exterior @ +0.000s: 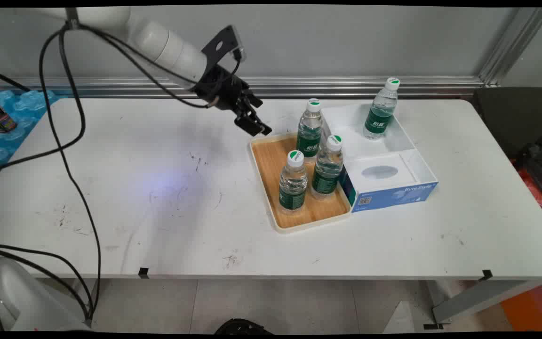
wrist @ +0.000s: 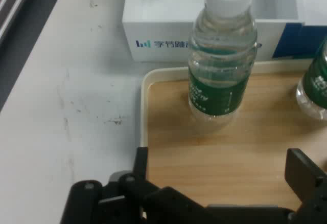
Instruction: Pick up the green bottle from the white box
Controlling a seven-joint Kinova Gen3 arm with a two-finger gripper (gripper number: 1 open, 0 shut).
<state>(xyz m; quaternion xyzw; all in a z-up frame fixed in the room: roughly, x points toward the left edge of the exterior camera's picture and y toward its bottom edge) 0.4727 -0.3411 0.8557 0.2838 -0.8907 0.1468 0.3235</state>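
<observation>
Bottle (exterior: 309, 130) nearest the gripper (exterior: 253, 123) stands upright at the tray's (exterior: 265, 165) far corner, just beside the white box (exterior: 395, 162). The gripper hovers above the tray's far left rim, jaws spread wide and empty. Two more bottles (close together) stand nearer the camera, a fourth inside the box. Risk, as I judge it: a finger (wrist: 304, 172) could clip the rim or tip the tall, narrow bottle.

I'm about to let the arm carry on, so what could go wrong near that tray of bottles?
The open black claw hangs over the far left corner of the wooden tray with the cream rim. The far clear water bottle with the green label stands upright just ahead; a sideways brush could topple it into the two bottles close behind.
</observation>
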